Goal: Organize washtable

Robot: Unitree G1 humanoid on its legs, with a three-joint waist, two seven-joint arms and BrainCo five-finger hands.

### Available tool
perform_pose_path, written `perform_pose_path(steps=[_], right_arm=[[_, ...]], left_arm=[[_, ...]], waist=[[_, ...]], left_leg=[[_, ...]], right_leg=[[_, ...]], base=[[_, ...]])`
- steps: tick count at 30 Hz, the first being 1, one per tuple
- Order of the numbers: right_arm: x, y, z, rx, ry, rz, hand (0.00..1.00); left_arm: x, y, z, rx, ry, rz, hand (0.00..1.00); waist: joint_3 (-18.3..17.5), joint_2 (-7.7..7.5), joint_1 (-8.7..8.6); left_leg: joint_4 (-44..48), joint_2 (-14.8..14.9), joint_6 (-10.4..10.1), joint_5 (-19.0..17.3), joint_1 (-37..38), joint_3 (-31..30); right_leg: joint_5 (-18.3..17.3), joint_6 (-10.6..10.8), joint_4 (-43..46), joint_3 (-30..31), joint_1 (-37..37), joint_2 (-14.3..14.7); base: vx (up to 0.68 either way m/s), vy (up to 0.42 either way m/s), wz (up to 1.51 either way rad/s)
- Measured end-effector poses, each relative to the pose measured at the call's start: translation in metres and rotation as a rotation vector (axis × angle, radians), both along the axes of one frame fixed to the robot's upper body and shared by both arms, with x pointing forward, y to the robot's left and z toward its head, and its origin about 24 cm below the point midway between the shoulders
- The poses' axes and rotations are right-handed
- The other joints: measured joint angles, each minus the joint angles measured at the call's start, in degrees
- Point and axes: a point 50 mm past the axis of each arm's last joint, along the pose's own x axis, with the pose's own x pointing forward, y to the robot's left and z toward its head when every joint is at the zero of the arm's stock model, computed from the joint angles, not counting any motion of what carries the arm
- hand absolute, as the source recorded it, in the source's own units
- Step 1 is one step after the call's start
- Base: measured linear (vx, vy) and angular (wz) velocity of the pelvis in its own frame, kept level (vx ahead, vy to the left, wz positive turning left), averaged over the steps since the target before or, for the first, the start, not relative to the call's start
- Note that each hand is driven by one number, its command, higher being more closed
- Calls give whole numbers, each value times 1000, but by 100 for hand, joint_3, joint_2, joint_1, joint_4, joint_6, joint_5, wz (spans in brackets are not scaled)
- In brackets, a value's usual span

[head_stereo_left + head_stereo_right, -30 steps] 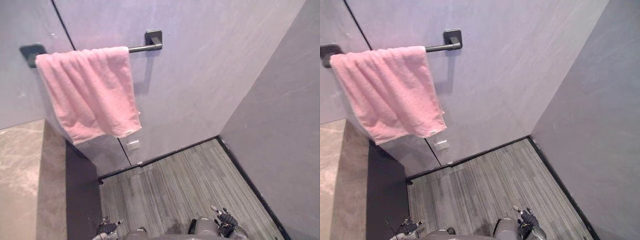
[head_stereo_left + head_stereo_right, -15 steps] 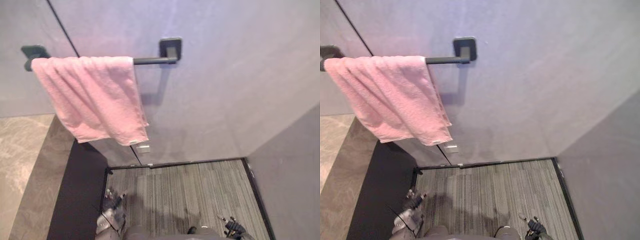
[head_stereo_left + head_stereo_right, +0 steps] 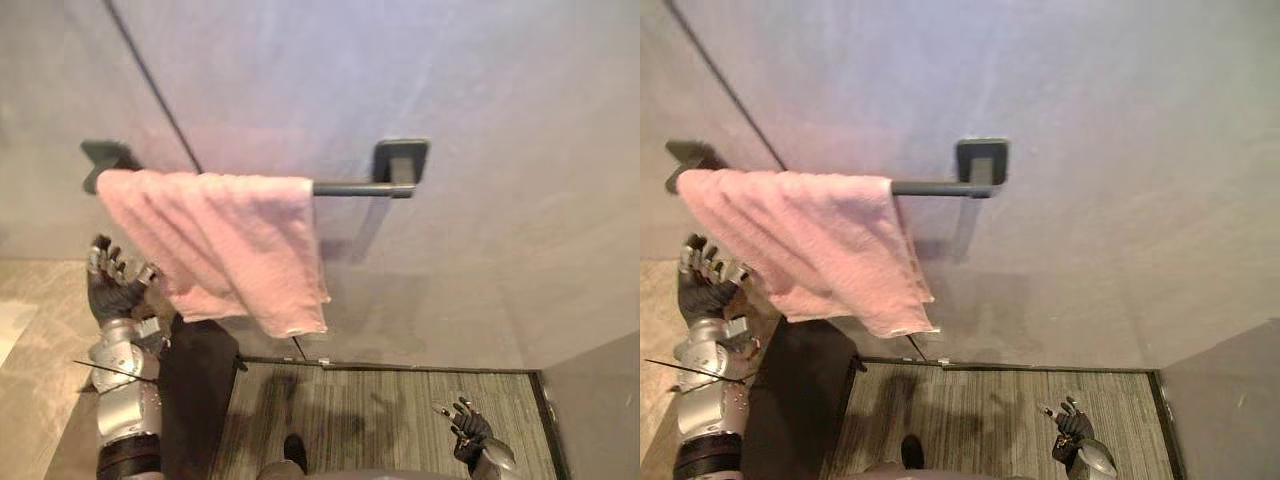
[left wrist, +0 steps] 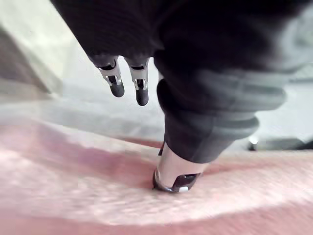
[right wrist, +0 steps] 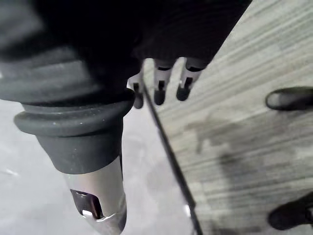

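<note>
— Pink towel (image 3: 230, 245) hangs askew on the bar (image 3: 355, 187), toward 10 o'clock. Our left hand (image 3: 115, 285) is up at its 8 o'clock edge, fingers loosely spread, holding nothing.
— Then we should pinch that lower edge gently and draw it level, not tug. Our right hand (image 3: 468, 432), at 5 o'clock, hangs open and empty.

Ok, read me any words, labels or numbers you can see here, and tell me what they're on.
No readable text: none on the towel, the rail, the wall or the floor.
The towel's lower corner has a pale patch, maybe a tag: too small to read.
</note>
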Motion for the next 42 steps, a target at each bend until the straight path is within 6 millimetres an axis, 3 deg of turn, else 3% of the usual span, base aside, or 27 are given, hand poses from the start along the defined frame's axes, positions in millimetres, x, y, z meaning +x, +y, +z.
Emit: perform_pose_path(steps=[5, 11, 15, 20, 22, 27, 33, 42], right_arm=[[-29, -1, -7, -14, 85, 28, 0], [-27, 7, -8, 7, 83, 107, 0], [-29, 7, -9, 11, 89, 109, 0], [-34, 11, -11, 16, 110, 133, 0], [-36, 11, -11, 18, 115, 135, 0], [-54, 12, -15, 35, 156, 141, 0], [-53, 16, -15, 41, 160, 193, 0], [-34, 14, -11, 26, 116, 216, 0]], left_arm=[[0, 6, 11, 54, -15, 12, 0], [4, 11, 27, 133, -17, -75, 0], [7, 11, 36, 169, -25, -160, 0], [18, -2, 42, 136, -59, -320, 0], [18, -2, 43, 104, -71, -370, 0], [15, 6, 52, 143, -10, -516, 0], [13, 13, 40, 105, 35, -533, 0], [12, 22, 28, 85, 90, -438, 0]], waist=[[-30, -22, 44], [-51, -81, 177], [-70, -72, 160], [-125, -90, 100], [-131, -96, 20], [-136, -103, 7], [-217, -123, 54], [-276, -144, 95]], left_leg=[[0, 77, -1, 1, 23, 41], [-6, 85, -4, 1, -6, 201], [-50, 38, -12, 5, -49, 253], [-58, 38, -47, -10, -111, 274], [-58, 37, -46, -14, -130, 283], [-58, 17, -33, -37, -172, 333], [-57, -58, -27, -15, -179, 310], [-56, -77, -34, -11, -125, 339]], right_leg=[[18, -32, 2, 17, -11, 74], [73, -113, 0, 141, -111, 33], [73, -111, -20, 173, -212, -32], [153, -76, -128, 271, -301, -30], [193, -83, -181, 285, -305, -23], [224, -48, -308, 318, -317, -25], [298, 0, -349, 310, -281, -36], [293, -11, -415, 287, -185, -20]], base=[[33, -60, 0], [-17, 5, -7], [-114, 33, -14], [-153, 54, -11], [-90, 45, -5], [-19, 22, -4], [88, -8, 1], [59, -30, 1]])
